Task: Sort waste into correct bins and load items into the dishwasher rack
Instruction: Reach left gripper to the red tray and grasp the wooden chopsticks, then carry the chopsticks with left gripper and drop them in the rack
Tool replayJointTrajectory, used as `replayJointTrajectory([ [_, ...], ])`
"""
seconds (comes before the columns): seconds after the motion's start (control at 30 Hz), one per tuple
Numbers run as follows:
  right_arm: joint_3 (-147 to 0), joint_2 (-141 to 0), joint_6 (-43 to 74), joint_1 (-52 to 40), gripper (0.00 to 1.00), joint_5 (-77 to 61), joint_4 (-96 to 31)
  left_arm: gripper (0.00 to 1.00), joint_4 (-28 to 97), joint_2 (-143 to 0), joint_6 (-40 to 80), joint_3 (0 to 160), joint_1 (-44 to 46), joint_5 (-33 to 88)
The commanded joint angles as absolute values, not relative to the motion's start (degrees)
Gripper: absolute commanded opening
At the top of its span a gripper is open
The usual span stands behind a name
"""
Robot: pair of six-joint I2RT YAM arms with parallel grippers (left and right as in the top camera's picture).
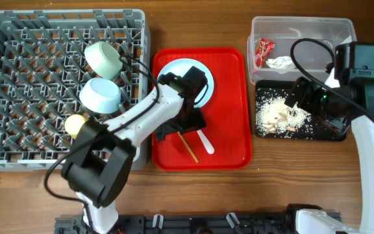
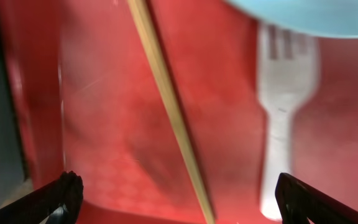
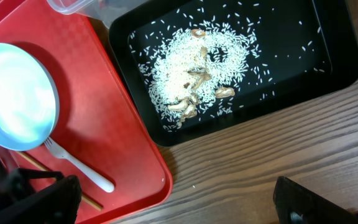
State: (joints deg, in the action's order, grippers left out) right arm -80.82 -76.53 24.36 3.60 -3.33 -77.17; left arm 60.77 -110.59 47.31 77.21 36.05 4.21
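My left gripper (image 1: pixel 180 127) (image 2: pixel 179 199) is open and empty, low over the red serving tray (image 1: pixel 229 146), with a wooden chopstick (image 2: pixel 169 112) between its jaws and the white fork (image 2: pixel 281 124) beside it. The pale-blue plate (image 1: pixel 177 71) (image 2: pixel 309 15) lies on that tray, partly under my left wrist. Two pale bowls (image 1: pixel 102 58) (image 1: pixel 100 95) and the yellow cup (image 1: pixel 76 123) sit in the grey rack (image 1: pixel 18 84). My right gripper (image 1: pixel 310 104) (image 3: pixel 176 199) is open and empty over the black tray (image 1: pixel 307 133) (image 3: pixel 328 56), which holds rice crumbs (image 3: pixel 191 68). The clear tub (image 1: pixel 304 29) holds the red wrapper (image 1: pixel 265 47) and white tissue (image 1: pixel 279 63).
The chopstick (image 1: pixel 188 148) and fork (image 1: pixel 205 142) lie on the red tray's near half. The right wrist view shows the plate (image 3: pixel 14 93), the fork (image 3: pixel 73 165) and bare wood table (image 3: pixel 260 162) beside the trays. Stray rice grains lie in the black tray.
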Motion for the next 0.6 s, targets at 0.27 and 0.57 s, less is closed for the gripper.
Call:
replayJointTrajectory([
  [0.27, -80.5, -76.3, 24.0, 3.8, 1.00, -2.4, -77.5, 0.67, 52.6, -112.2, 48.4, 67.8, 36.1, 4.4],
  [0.57, -80.5, -76.3, 24.0, 3.8, 1.00, -2.6, -77.5, 0.16, 51.9, -112.2, 48.4, 67.6, 36.1, 4.4],
])
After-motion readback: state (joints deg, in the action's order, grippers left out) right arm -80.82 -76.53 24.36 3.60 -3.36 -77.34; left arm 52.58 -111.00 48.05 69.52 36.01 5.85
